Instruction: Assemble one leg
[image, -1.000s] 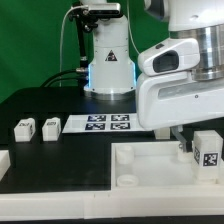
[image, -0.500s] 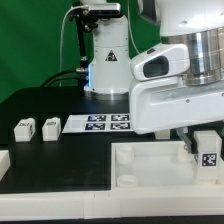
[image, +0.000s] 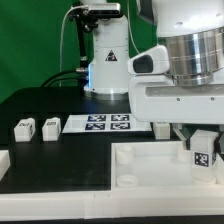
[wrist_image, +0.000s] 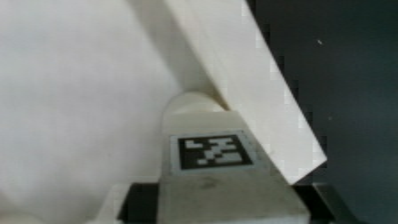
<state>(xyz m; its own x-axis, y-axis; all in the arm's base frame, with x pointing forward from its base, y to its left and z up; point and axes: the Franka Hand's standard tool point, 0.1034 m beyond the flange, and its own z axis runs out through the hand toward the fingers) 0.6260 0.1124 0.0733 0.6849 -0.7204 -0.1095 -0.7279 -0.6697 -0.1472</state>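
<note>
We find the gripper (image: 202, 138) closed on the leg (image: 204, 156), with the post clamped between the two fingers. In the exterior view the leg stands upright with its long axis vertical. Its upper end sits in the gripper and its lower end points down at the tray-like part (image: 150, 168), near that part's corner on the exterior view's right. We cannot tell from either view whether the lower end touches the tray-like part. A tagged face of the leg is turned toward the exterior camera. In the wrist view another tagged face is turned toward the wrist camera, and the leg's free end lies against the line of the tray-like part's raised rim. Each label on the leg is a square black-and-white marker tag. The marker board (image: 108, 123) lies flat on the black table (image: 60, 150) and carries several tags of the same kind. A second leg (image: 24, 128) and a third leg (image: 49, 126) stand just beside each other on the table at the exterior view's left, well apart from the gripper, and each shows a tagged face.
</note>
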